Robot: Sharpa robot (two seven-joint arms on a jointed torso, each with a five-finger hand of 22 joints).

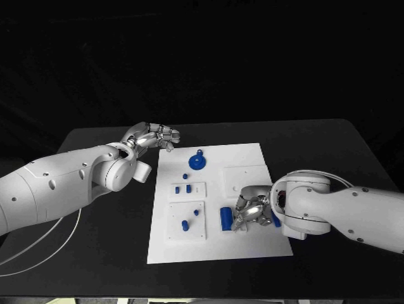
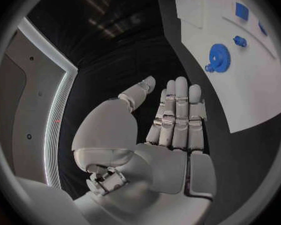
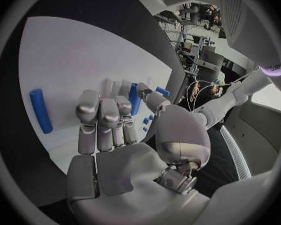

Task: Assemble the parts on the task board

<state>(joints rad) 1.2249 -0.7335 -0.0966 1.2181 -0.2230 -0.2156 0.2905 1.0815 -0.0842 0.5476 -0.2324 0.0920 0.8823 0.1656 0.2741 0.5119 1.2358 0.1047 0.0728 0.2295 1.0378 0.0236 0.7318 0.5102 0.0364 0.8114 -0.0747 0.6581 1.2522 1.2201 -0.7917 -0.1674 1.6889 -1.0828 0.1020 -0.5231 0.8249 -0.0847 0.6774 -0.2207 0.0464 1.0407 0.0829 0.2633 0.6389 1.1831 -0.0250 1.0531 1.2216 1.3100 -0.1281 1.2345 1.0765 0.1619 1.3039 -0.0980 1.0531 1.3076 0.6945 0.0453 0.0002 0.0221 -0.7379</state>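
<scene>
The left hand (image 1: 154, 137) is held off the task board (image 1: 257, 244), above the black table (image 1: 92, 142) just beyond the board's far left corner. In the left wrist view its fingers (image 2: 178, 110) are seen stretched straight and side by side, thumb apart, with nothing grasped: a released hand.

The right hand (image 1: 251, 212) is lowered onto the board near its right edge, palm down, the white forearm reaching in from the table's right side. In the right wrist view the fingers (image 3: 103, 117) are curled downward and a blue piece (image 3: 135, 99) is seen between fingers and thumb; whether it is actually gripped cannot be told.

A blue cylinder (image 1: 226, 219) is lying on the board just beside that hand, on the side toward the board's middle. A blue gear (image 1: 197, 161) is set near the board's far edge, and a small blue knob (image 1: 185, 177) is found just nearer than it. 2 short blue pegs (image 1: 183, 189) are seated in a raised white block at the left edge, and 2 more pegs (image 1: 189, 219) stand in a square block nearer the near left corner.

The board is a white plate laid at the table's middle. A white cable (image 1: 38, 250) is trailed under the left arm. Behind the table the room is dark. No writing can be read.
</scene>
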